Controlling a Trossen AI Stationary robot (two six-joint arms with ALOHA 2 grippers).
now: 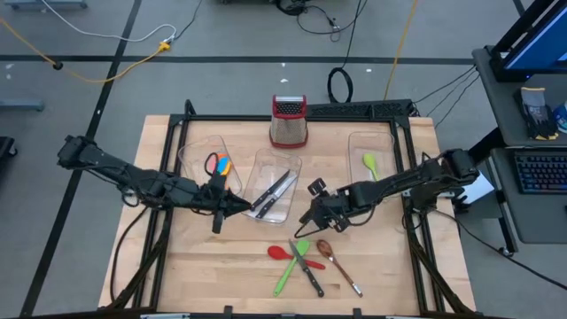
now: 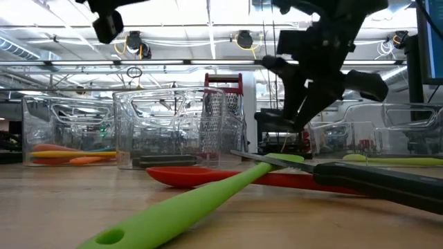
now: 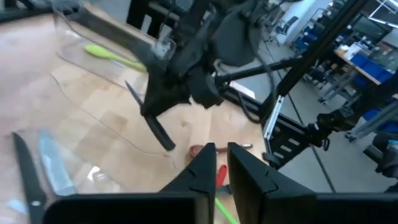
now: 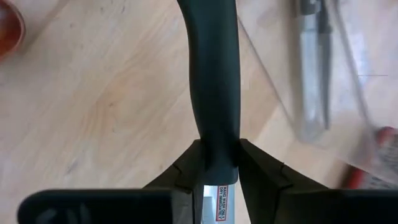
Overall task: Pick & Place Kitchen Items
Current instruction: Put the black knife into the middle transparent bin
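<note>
My right gripper (image 1: 312, 213) is shut on a black-handled knife (image 4: 214, 74), in the air between the middle clear bin (image 1: 276, 206) and the utensils on the table. There lie a red spoon (image 1: 281, 252), a green spatula (image 1: 291, 266), another black-handled knife (image 1: 310, 275) and a brown spoon (image 1: 337, 261). My left gripper (image 1: 237, 206) hovers shut and empty at the middle bin's left near corner. The middle bin holds knives (image 1: 273, 193), the left bin (image 1: 193, 159) coloured utensils (image 1: 218, 165), and the right bin (image 1: 390, 146) a green utensil (image 1: 369, 163). My right gripper pinches the knife between its two fingers at the handle's blade end (image 4: 216, 146), where the stickered blade (image 4: 221, 208) begins. The fingers slant down from the table's right and lie across the knife. The handle (image 3: 160, 132) points down and away from the wrist, clear of the table.
A red-topped metal box grater (image 1: 289, 120) stands behind the bins at the far middle. A black frame (image 1: 407, 177) borders the wooden table (image 1: 204, 266). Bare wood lies at the near left.
</note>
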